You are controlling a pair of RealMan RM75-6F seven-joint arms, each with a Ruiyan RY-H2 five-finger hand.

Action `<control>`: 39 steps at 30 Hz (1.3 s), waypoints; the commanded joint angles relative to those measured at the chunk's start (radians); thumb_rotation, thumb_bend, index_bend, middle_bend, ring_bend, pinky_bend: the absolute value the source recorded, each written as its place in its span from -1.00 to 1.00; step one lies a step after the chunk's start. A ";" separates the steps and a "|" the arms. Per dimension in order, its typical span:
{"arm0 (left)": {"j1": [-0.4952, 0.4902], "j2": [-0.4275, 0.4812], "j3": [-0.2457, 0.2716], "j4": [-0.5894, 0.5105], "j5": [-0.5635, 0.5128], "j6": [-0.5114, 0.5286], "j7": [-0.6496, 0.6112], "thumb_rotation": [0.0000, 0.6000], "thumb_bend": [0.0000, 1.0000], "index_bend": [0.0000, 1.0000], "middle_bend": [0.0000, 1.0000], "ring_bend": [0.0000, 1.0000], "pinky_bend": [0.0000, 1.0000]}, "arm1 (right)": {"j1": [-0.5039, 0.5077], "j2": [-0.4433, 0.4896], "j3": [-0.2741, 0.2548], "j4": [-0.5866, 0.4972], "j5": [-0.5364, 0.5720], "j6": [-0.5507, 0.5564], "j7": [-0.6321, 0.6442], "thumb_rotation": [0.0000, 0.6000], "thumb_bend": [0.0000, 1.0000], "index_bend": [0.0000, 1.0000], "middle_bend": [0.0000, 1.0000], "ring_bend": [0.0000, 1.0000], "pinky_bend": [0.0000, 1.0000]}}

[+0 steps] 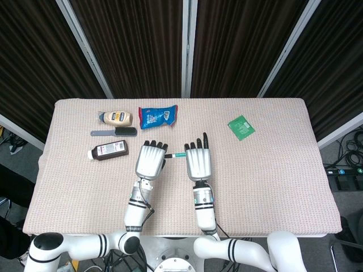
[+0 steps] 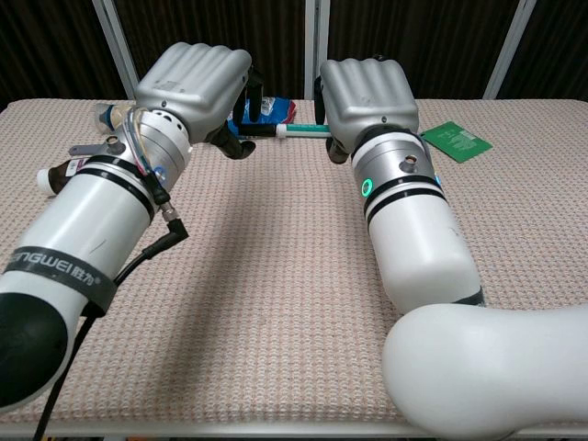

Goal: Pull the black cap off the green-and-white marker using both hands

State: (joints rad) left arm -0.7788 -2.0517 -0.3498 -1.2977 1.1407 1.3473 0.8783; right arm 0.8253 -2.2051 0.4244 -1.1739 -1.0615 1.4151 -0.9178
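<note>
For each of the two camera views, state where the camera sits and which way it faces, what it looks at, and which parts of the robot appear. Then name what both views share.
Head view: high above the robot, looking steeply down on the table; both forearms, left hand and right hand show, white shoulders at the bottom edge.
Chest view: at chest height, well above the table, facing forward and angled down across the cloth toward the dark curtains; both forearms fill the foreground.
Shared: both hands, the green-and-white marker between them, the blue packet, the green card.

Rough woven tablecloth [image 1: 266, 170], glossy snack packet [image 1: 158, 116]
</note>
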 commanded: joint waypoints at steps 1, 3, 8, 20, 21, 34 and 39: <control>-0.002 -0.003 -0.002 0.006 -0.004 -0.001 -0.003 1.00 -0.48 0.04 0.08 -0.07 -0.02 | -0.002 0.001 0.001 -0.003 -0.002 -0.002 0.002 1.00 -0.26 0.29 0.17 -0.49 -0.78; -0.003 -0.004 -0.004 0.011 -0.007 -0.002 -0.007 1.00 -0.48 0.05 0.08 -0.07 -0.02 | -0.004 0.002 0.001 -0.004 -0.001 -0.002 -0.001 1.00 -0.26 0.29 0.17 -0.49 -0.78; -0.004 -0.009 -0.003 0.022 -0.007 0.002 -0.012 1.00 -0.44 0.08 0.12 -0.03 0.01 | -0.009 0.005 0.000 -0.008 0.000 -0.004 -0.004 1.00 -0.26 0.29 0.17 -0.49 -0.78; -0.008 -0.025 -0.003 0.041 -0.013 0.009 -0.008 1.00 -0.17 0.23 0.26 0.12 0.12 | -0.014 0.003 -0.001 -0.007 -0.006 -0.006 -0.005 1.00 -0.26 0.29 0.17 -0.48 -0.78; -0.007 -0.026 -0.003 0.042 -0.018 0.007 -0.002 1.00 -0.16 0.23 0.26 0.12 0.13 | -0.015 0.003 -0.001 -0.006 -0.006 -0.007 -0.005 1.00 -0.26 0.29 0.17 -0.48 -0.78; 0.009 -0.016 -0.003 0.040 -0.029 0.012 -0.028 1.00 -0.16 0.25 0.28 0.14 0.14 | -0.037 0.010 -0.010 0.002 -0.006 -0.003 0.000 1.00 -0.26 0.29 0.17 -0.48 -0.78; 0.044 0.005 0.014 0.045 -0.037 0.015 -0.070 1.00 -0.16 0.25 0.28 0.14 0.14 | -0.082 0.044 -0.037 -0.003 -0.014 0.014 0.026 1.00 -0.26 0.29 0.17 -0.48 -0.78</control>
State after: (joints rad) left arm -0.7463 -2.0536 -0.3438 -1.2561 1.1081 1.3631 0.8215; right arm 0.7581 -2.1733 0.3977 -1.1744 -1.0720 1.4226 -0.9017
